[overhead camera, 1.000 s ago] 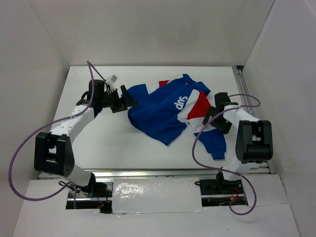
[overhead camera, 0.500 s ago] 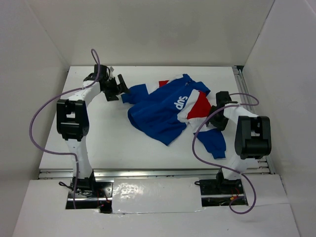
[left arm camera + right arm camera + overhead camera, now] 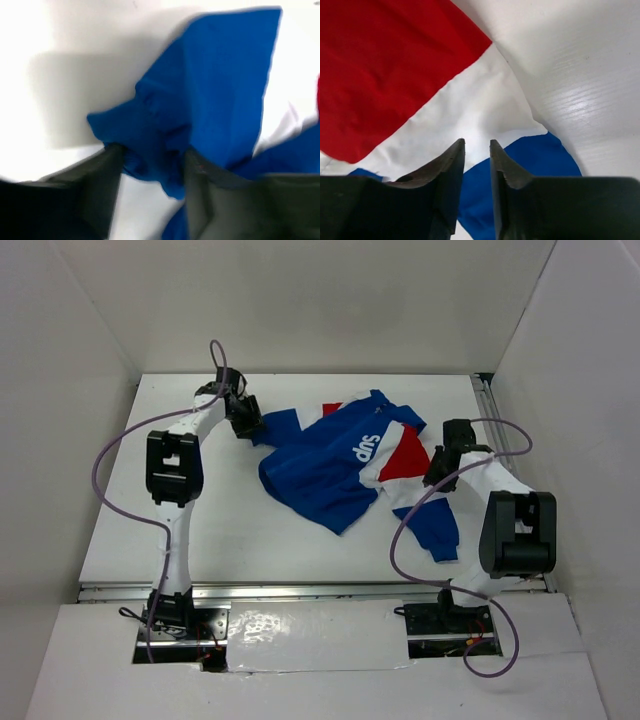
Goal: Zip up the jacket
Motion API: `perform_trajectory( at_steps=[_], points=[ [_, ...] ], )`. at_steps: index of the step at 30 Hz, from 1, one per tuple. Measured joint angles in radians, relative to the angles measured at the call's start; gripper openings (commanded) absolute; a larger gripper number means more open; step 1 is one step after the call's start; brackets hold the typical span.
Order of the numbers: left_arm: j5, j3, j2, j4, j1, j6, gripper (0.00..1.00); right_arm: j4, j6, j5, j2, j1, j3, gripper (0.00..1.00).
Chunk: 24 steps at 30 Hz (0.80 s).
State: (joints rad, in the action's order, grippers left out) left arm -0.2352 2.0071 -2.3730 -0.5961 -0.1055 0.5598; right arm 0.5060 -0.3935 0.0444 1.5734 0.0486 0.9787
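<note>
- Top external: you see the jacket [image 3: 325,480] crumpled mid-table [image 3: 200,530], lying much as a second ago
- left gripper [image 3: 245,420] has swung to the far sleeve end and pinches bunched blue cloth
- right gripper [image 3: 437,465] has narrowed to a slit over the white-blue hem; you cannot tell whether it grips

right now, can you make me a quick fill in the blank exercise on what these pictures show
1. The lettering on the chest of the jacket is ____.
2. In the left wrist view, the fabric between the fingers of the left gripper is ____.
3. In the right wrist view, the large panel to the upper left of the right gripper is ____.

Missing words: white, blue, red.
</note>
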Motion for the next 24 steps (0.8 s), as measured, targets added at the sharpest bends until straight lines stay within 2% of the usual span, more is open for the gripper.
perform_trajectory(
  at_steps=[1,3,4,7,12,17,18,19,20,21,22,23,24],
  points=[
    [0.002,0.029,-0.023,-0.008,0.000,0.000,0.25,-0.003,0.002,-0.003,-0.011,0.000,0.000,0.26],
    [-0.001,0.082,-0.069,-0.022,0.000,0.007,0.04,-0.010,0.005,-0.008,-0.021,0.002,-0.002,0.24],
    [-0.014,0.110,-0.085,-0.032,0.002,0.006,0.00,-0.013,0.006,-0.009,-0.021,0.003,-0.003,0.25],
    [-0.013,0.140,-0.100,-0.033,0.002,0.005,0.00,-0.012,0.013,-0.012,-0.021,0.006,-0.006,0.30],
    [0.003,0.148,-0.100,-0.027,0.015,0.017,0.00,-0.018,0.027,-0.008,-0.029,0.005,-0.017,0.30],
    [0.035,0.285,-0.087,-0.014,0.078,0.013,0.00,-0.021,0.035,-0.001,-0.076,-0.007,-0.036,0.30],
    [0.050,0.280,-0.059,0.018,0.096,0.008,0.00,-0.025,0.036,0.000,-0.086,-0.011,-0.038,0.34],
    [0.063,0.269,-0.027,0.035,0.113,0.002,0.00,-0.028,0.036,0.001,-0.092,-0.013,-0.039,0.42],
    [0.070,0.251,0.010,0.052,0.132,-0.006,0.00,-0.032,0.034,0.001,-0.098,-0.016,-0.039,0.62],
    [0.073,0.237,0.049,0.069,0.152,-0.013,0.24,-0.037,0.033,0.002,-0.102,-0.018,-0.040,0.87],
    [0.069,0.233,0.078,0.081,0.167,-0.027,0.52,-0.042,0.029,0.002,-0.106,-0.021,-0.041,0.96],
    [0.064,0.234,0.088,0.103,0.174,-0.032,0.99,-0.046,0.032,0.005,-0.109,-0.024,-0.043,1.00],
    [0.060,0.248,0.118,0.105,0.198,-0.048,0.99,-0.051,0.031,0.006,-0.117,-0.028,-0.048,1.00]
  ],
)
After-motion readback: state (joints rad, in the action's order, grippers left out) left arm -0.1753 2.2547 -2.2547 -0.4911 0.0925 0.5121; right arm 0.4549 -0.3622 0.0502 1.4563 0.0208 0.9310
